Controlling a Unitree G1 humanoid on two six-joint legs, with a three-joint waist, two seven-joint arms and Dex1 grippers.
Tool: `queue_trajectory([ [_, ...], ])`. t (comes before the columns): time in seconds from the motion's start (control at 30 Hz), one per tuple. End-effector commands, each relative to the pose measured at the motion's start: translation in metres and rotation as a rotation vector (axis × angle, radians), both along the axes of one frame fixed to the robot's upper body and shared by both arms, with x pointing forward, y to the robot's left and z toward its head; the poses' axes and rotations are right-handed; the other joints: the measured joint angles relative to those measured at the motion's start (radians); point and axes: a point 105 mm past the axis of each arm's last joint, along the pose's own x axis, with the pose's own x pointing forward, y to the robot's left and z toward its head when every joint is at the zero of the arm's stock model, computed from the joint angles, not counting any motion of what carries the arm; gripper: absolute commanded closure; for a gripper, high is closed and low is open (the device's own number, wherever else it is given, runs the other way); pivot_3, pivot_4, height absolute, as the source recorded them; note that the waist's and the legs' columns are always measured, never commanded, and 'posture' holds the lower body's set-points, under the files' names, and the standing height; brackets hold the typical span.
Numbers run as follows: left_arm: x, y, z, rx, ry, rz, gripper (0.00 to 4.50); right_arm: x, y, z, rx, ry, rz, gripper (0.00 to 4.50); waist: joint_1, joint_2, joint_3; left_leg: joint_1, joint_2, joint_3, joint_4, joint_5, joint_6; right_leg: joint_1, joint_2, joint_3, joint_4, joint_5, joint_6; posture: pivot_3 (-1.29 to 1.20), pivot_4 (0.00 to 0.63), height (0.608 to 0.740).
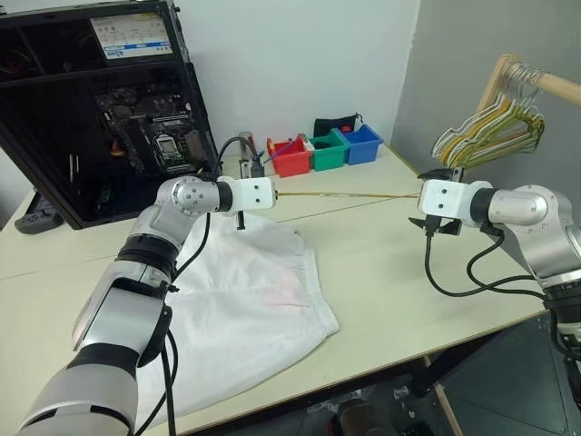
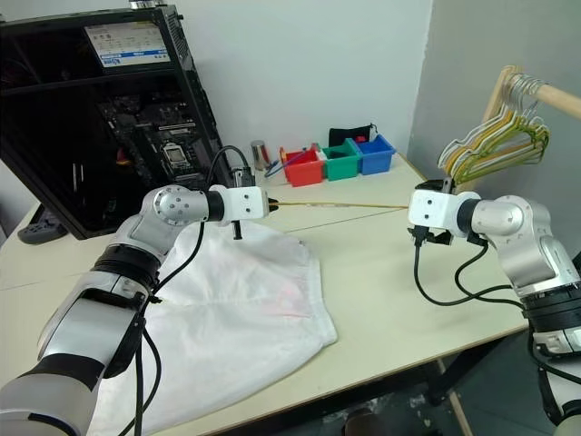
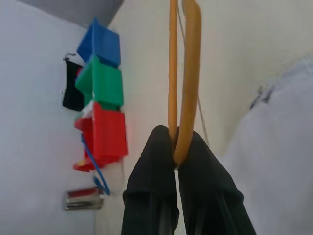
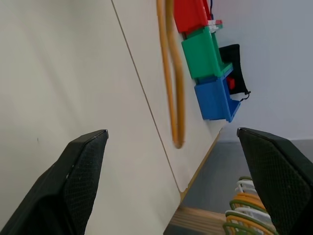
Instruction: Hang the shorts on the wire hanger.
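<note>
Shorts (image 1: 245, 300) flat on cream table (image 1: 390, 263); white wall (image 1: 290, 54) behind.

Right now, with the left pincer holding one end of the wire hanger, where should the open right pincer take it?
At the hanger's free rounded end, coming from the robot's right along its length. The wire hanger lies level and edge-on between both pincers, and the right pincer already straddles that line, apart from it.
</note>
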Motion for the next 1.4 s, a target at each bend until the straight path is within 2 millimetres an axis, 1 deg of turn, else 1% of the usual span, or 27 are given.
queue_trajectory([
  [0.03, 0.000, -0.003, 0.015, 0.002, -0.078, -0.031, 4.50, 0.005, 0.000, 0.016, 0.007, -0.061, -0.003, 0.02, 0.000, 0.000, 0.000, 0.000, 0.000, 0.000, 0.000, 0.000, 0.000, 0.000, 0.000, 0.000, 0.000, 0.000, 0.000, -0.26, 0.000, 0.740],
  [0.13, -0.001, -0.005, 0.010, 0.008, -0.074, -0.047, 4.50, 0.013, -0.002, 0.013, -0.007, -0.072, -0.025, 0.02, -0.001, 0.000, 0.000, 0.000, 0.000, 0.000, 0.000, 0.000, 0.000, 0.000, 0.000, 0.000, 0.000, 0.000, 0.000, -0.26, 0.000, 0.740],
  [0.27, -0.002, -0.008, 0.009, -0.004, -0.069, -0.055, 4.50, 0.014, -0.001, 0.012, -0.011, -0.068, -0.013, 0.02, 0.000, 0.000, 0.000, 0.000, 0.000, -0.001, 0.000, 0.000, 0.000, 0.000, 0.000, -0.001, 0.000, 0.000, 0.000, -0.26, 0.000, 0.740],
  [0.37, -0.002, -0.008, 0.010, -0.017, -0.067, -0.052, 4.50, 0.014, 0.004, 0.011, -0.006, -0.067, 0.009, 0.42, 0.000, 0.000, 0.000, -0.001, 0.000, -0.001, 0.000, 0.000, 0.000, 0.000, 0.000, -0.001, 0.000, 0.000, 0.000, -0.25, 0.000, 0.740],
  [0.5, -0.002, -0.008, 0.010, -0.021, -0.068, -0.049, 4.50, 0.011, 0.010, 0.009, -0.025, -0.075, 0.046, 1.34, -0.001, 0.000, 0.000, -0.001, -0.001, -0.001, 0.000, 0.000, 0.000, 0.000, 0.000, -0.001, 0.000, 0.000, 0.000, -0.25, 0.000, 0.740],
  [0.57, -0.002, -0.009, 0.010, -0.018, -0.068, -0.051, 4.50, 0.010, 0.015, 0.008, -0.021, -0.076, 0.058, 1.93, 0.000, 0.000, 0.000, -0.001, -0.001, -0.001, 0.000, 0.000, 0.000, 0.000, 0.000, -0.001, 0.000, 0.000, 0.000, -0.25, 0.000, 0.740],
  [0.63, -0.001, -0.009, 0.010, -0.024, -0.066, -0.048, 4.50, 0.009, 0.016, 0.007, -0.036, -0.082, 0.067, 2.46, 0.000, 0.000, 0.000, -0.001, -0.001, -0.001, 0.000, 0.000, 0.000, 0.000, 0.000, -0.001, 0.000, 0.000, 0.000, -0.25, 0.000, 0.740],
  [0.7, -0.001, -0.009, 0.010, -0.023, -0.071, -0.045, 4.50, 0.009, 0.016, 0.007, -0.046, -0.087, 0.071, 3.09, 0.000, 0.000, 0.000, -0.001, -0.001, -0.001, 0.000, 0.000, 0.000, 0.000, 0.000, -0.001, 0.000, 0.000, 0.000, -0.25, 0.000, 0.740],
  [0.9, -0.001, -0.011, 0.011, -0.023, -0.071, -0.051, 4.50, 0.007, 0.022, 0.003, -0.046, -0.079, 0.089, 4.38, 0.000, 0.000, 0.000, -0.001, -0.001, -0.001, 0.000, 0.000, 0.000, 0.000, 0.000, -0.001, 0.000, 0.000, 0.000, -0.25, 0.000, 0.740],
  [0.93, -0.001, -0.011, 0.011, -0.023, -0.071, -0.051, 4.50, 0.007, 0.022, 0.003, -0.045, -0.079, 0.087, 4.44, 0.000, 0.000, 0.000, -0.001, -0.001, -0.001, 0.000, 0.000, 0.000, 0.000, 0.000, -0.001, 0.001, 0.000, 0.000, -0.25, 0.000, 0.740],
  [1.07, -0.001, -0.011, 0.013, -0.023, -0.076, -0.049, 4.50, 0.009, 0.018, 0.003, -0.046, -0.080, 0.072, 4.44, 0.000, 0.000, 0.000, -0.001, -0.001, -0.001, 0.000, 0.000, 0.000, 0.000, -0.001, -0.001, 0.001, 0.000, 0.000, -0.25, 0.000, 0.740],
  [1.27, -0.003, -0.013, 0.015, -0.035, -0.072, -0.075, 4.50, 0.009, 0.019, 0.002, -0.040, -0.077, 0.068, 4.44, 0.000, 0.000, 0.000, -0.001, -0.001, -0.001, 0.000, 0.000, 0.000, 0.000, -0.001, -0.001, 0.001, 0.000, 0.000, -0.25, 0.000, 0.740],
  [1.3, -0.005, -0.013, 0.015, -0.043, -0.059, -0.082, 3.92, 0.009, 0.019, 0.002, -0.033, -0.075, 0.066, 4.50, 0.000, 0.000, 0.000, -0.001, -0.001, -0.001, 0.000, 0.000, 0.000, 0.000, -0.001, -0.001, 0.001, 0.000, 0.000, -0.25, 0.000, 0.740],
  [1.37, -0.005, -0.011, 0.021, -0.070, -0.079, -0.082, 3.68, 0.009, 0.019, 0.002, -0.030, -0.074, 0.065, 4.50, 0.000, 0.000, 0.000, -0.001, -0.001, -0.001, 0.000, 0.000, 0.000, 0.000, -0.001, -0.001, 0.001, 0.000, 0.000, -0.25, 0.000, 0.740],
  [1.4, -0.006, -0.011, 0.024, -0.084, -0.082, -0.089, 3.43, 0.009, 0.019, 0.001, -0.029, -0.073, 0.064, 4.50, 0.000, 0.000, 0.000, -0.001, -0.001, -0.001, 0.000, 0.000, 0.000, 0.000, -0.001, -0.001, 0.001, 0.000, 0.000, -0.25, 0.000, 0.740],
])
